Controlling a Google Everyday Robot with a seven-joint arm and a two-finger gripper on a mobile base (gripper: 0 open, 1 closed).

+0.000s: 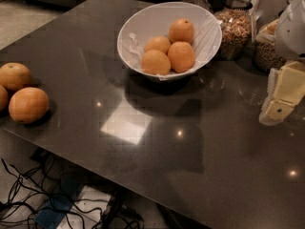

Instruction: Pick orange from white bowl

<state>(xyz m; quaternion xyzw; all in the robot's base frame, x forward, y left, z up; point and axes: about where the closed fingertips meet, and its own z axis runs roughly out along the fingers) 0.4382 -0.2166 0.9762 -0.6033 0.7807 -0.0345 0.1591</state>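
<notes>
Dark table [200, 142] bearing the white bowl [143, 20] at its far centre, tilted toward the camera. The gripper [274, 111], cream-coloured, hangs at the right edge, well apart from the bowl; whether it is open or closed cannot be told. Glass jars [234, 25] stand just right of the bowl. Four oranges [181, 56] lie clustered inside the bowl; three loose oranges [28, 104] lie at the table's left edge.

Four oranges [181, 56] in white bowl [143, 19], gripper [276, 109] at right, over table [143, 156]
</notes>
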